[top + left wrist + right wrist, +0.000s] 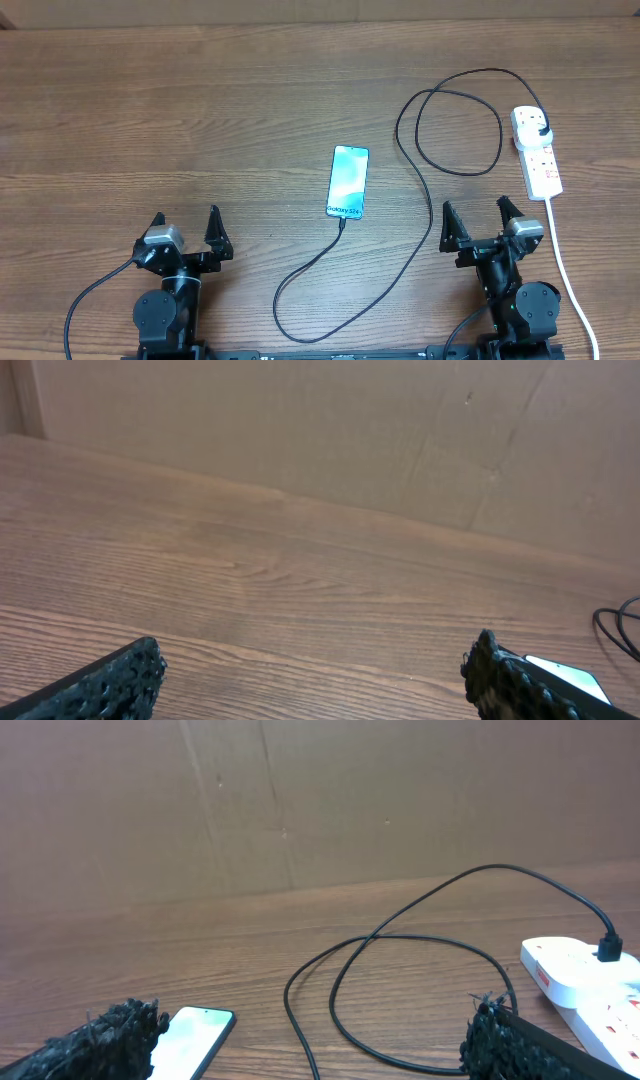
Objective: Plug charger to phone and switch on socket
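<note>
My left pincer [185,222] and right pincer [475,212] both stood wide open and empty at the near edge of the desk [200,100]. The left was well apart from the phone [347,182], the right near the socket [538,160]. The phone lay flat mid-desk, screen up. The charger [431,215] ran from its black plug in the socket's far outlet, looped across the desk and met the phone's near end. I couldn't tell whether the tip was seated.
</note>
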